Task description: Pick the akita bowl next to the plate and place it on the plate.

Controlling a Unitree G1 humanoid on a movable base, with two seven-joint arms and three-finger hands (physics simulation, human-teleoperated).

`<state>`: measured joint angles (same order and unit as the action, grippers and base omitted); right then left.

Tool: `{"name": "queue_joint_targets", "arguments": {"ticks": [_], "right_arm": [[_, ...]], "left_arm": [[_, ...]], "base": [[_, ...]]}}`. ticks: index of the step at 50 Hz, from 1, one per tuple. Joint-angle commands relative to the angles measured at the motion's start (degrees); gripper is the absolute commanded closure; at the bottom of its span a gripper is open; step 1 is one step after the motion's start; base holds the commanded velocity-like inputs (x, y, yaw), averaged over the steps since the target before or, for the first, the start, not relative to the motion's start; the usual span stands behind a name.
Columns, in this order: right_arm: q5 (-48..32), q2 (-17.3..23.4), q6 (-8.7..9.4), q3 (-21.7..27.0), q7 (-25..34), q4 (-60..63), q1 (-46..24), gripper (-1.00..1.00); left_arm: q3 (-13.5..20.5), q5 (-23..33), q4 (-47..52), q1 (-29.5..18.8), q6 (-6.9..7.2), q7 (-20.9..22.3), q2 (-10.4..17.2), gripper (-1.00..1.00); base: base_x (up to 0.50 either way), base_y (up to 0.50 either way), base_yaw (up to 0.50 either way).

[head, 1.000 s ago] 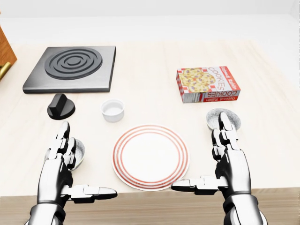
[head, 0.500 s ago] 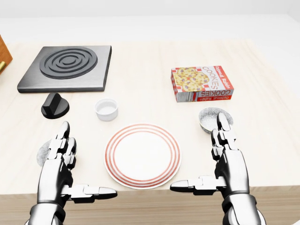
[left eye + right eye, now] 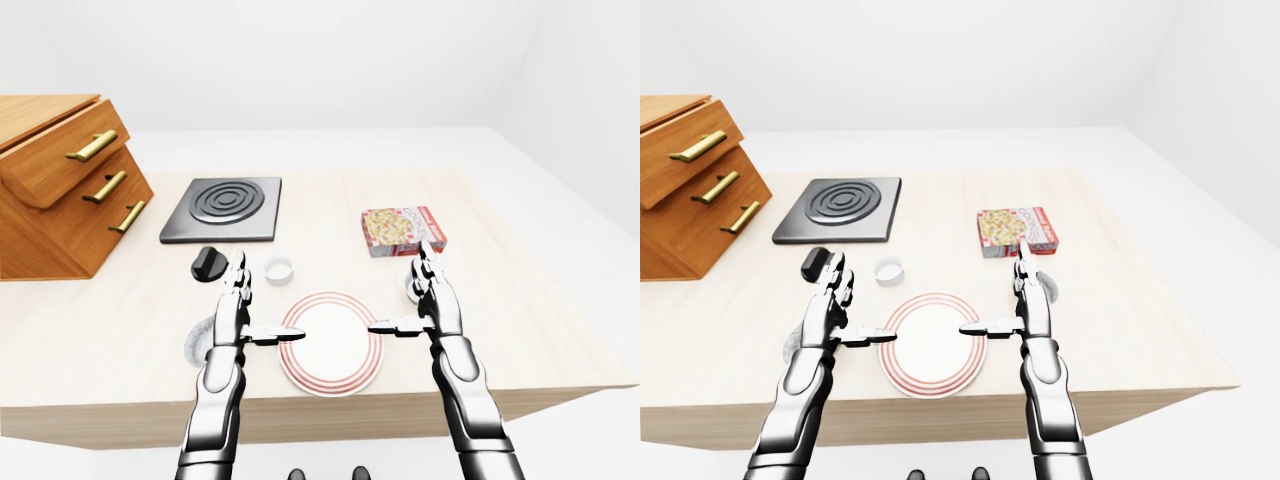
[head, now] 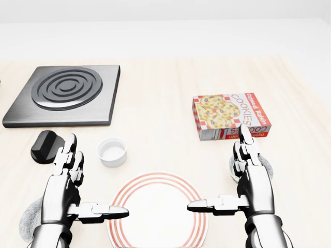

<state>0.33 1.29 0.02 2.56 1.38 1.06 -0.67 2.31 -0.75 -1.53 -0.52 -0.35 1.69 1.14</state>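
**Left-eye view.** The plate (image 3: 330, 352) lies bare on the table (image 3: 530, 310), toward the bottom of the view, with no bowl on it. I judge the task not yet begun in substance: reach, grasp, lift and set-down all remain.

- The left hand (image 3: 232, 318) and right hand (image 3: 437, 312) hang over the table on either side of the plate.
- Both hands have their fingers stretched straight and their thumbs pointing inward over the rim. Neither hand has hold of anything.
- A grey speckled bowl, the left bowl (image 3: 197, 343), sits just left of the plate, partly under the left hand.
- A second like it, the right bowl (image 3: 409, 288), sits to the plate's right and is largely hidden by the right hand.
- Both bowls lie beside the plate, so which one the task means cannot be settled from the pictures.
- Only the eye views show the drawer chest (image 3: 55, 190) at the left.

**Head view.** This is closer, and the bottom edge cuts off the plate.

- The right bowl's rim shows on both sides of the right fingers. Whether they touch it cannot be told.
- The left bowl sits at the bottom-left corner, apart from the plate's rim.
- The cookie box (image 4: 230, 116), ramekin (image 4: 112, 152), knob (image 4: 45, 145) and burner plate (image 4: 64, 94) read plainly here.

**Right-eye view.** The right bowl is partly hidden by the right hand and shows to the right of its fingers. The left bowl is mostly masked by the left arm
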Motion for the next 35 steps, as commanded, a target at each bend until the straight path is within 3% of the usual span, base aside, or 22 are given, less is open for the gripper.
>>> {"name": "queue_joint_targets", "arguments": {"ticks": [1,14,17,23,24,31,35], "right_arm": [[-0.1,0.0,-0.07,0.1,-0.4,-0.7,-0.3,-1.00],[-1.2,0.0,-0.15,-0.1,-0.8,-0.1,0.0,-1.00],[-1.1,0.0,-0.51,-0.1,-0.7,-0.5,0.0,-1.00],[-1.0,0.0,0.24,-0.1,-0.7,0.6,0.3,-1.00],[-0.9,0.0,-0.41,0.0,-0.6,-0.1,0.2,-1.00],[-0.9,0.0,-0.35,0.0,-0.6,-0.3,0.1,-1.00],[-0.9,0.0,-0.98,0.0,-0.6,-1.0,0.1,-1.00]], "left_arm": [[0.1,-0.1,-0.5,-0.2,-0.39,0.0,0.0,-1.00],[0.0,-0.1,1.4,0.2,1.12,-0.2,0.0,-1.00],[0.1,-0.2,0.4,0.0,0.35,-0.2,0.0,-1.00],[0.1,-0.1,0.3,-0.1,0.32,-0.2,0.0,-1.00],[0.1,-0.1,0.6,0.1,0.39,-0.2,0.0,-1.00],[0.2,-0.1,0.1,-0.2,0.13,-0.2,0.1,-1.00],[1.2,-0.6,1.0,-1.3,1.42,-0.6,0.6,-1.00]], "base": [[0.00,0.00,0.00],[0.00,0.00,0.00],[0.00,0.00,0.00],[0.00,0.00,0.00],[0.00,0.00,0.00],[0.00,0.00,0.00],[0.00,0.00,0.00]]}}
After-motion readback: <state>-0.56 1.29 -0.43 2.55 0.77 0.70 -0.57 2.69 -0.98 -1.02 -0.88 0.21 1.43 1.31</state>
